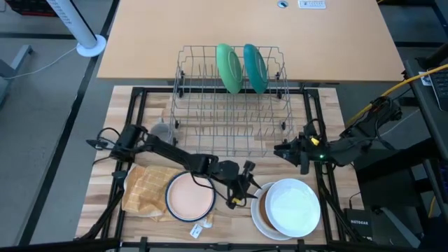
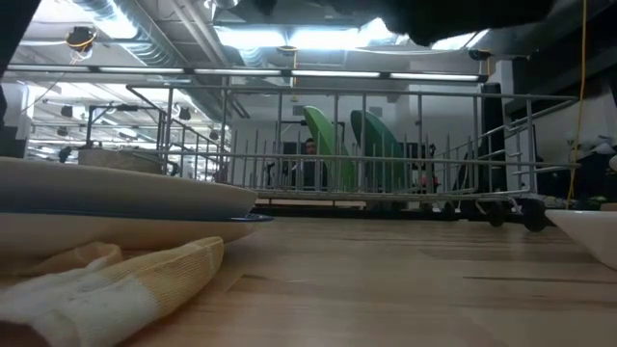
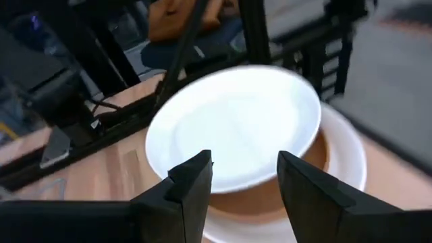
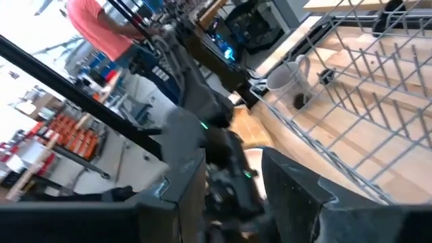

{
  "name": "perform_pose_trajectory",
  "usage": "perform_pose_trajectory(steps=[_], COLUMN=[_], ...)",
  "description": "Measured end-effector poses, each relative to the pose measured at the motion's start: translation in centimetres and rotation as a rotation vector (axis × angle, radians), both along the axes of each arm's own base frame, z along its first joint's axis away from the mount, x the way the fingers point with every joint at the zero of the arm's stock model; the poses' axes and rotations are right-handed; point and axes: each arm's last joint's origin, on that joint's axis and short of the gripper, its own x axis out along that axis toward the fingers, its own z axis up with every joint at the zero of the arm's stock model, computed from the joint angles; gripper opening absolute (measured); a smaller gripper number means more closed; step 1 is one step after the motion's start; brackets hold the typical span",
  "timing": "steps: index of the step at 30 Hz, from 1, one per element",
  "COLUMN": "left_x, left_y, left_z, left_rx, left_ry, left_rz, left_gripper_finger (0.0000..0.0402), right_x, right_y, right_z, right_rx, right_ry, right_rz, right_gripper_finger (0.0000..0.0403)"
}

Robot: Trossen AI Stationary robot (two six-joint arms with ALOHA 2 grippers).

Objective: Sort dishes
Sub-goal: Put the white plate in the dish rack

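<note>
A grey wire rack [image 1: 231, 101] stands at the far middle of the wooden surface [image 1: 329, 108], its back edge against a lighter tan tabletop [image 1: 245, 31] beyond. A yellow-orange checked cloth [image 1: 143, 189] lies crumpled at the near left of the surface; in the low view it sits bunched in the foreground [image 2: 125, 284]. A small white tag [image 1: 198, 229] lies near the front edge. Black metal framing [image 1: 136, 105] runs along both sides of the surface. A white fan base [image 1: 89, 43] rests on the grey floor at the far left, and a yellow cable [image 1: 409, 80] trails on the right
</note>
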Motion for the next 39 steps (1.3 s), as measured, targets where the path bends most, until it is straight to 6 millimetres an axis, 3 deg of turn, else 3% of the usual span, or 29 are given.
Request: perform_pose_trajectory(steps=[6,13,21,25,31,35,39], left_x=[1.3,3.5,4.4,4.1,3.7,3.6,3.6], left_y=[-0.4,-1.0,-2.1,-2.8,-3.7,-3.9,-3.9], left_z=[-1.7,-1.9,-2.8,-3.1,-3.4,-3.4,-3.4], left_rx=[0.183,0.236,0.239,0.243,0.247,0.248,0.248], left_ry=[-0.065,-0.119,-0.072,-0.048,-0.018,-0.013,-0.014], left_rz=[-0.074,-0.094,-0.131,-0.149,-0.172,-0.176,-0.175], left_gripper_finger=[0.0158,0.0158,0.0141,0.0132,0.0133,0.0131,0.0131], right_x=[0.1,0.2,0.1,-0.3,-2.3,-4.0,-4.9], right_y=[0.1,0.1,0.4,0.7,0.5,-0.3,-1.0], right_z=[0.8,1.3,0.8,-0.6,-3.9,-5.5,-6.7], right_rx=[0.056,0.116,0.400,0.502,0.602,0.558,0.450], right_ry=[-0.074,-0.122,-0.063,0.130,0.662,0.962,1.155], right_rz=[-0.011,-0.028,0.043,0.161,0.244,0.227,0.129], right_gripper_finger=[0.0152,0.0152,0.0152,0.0152,0.0152,0.0152,0.0152])
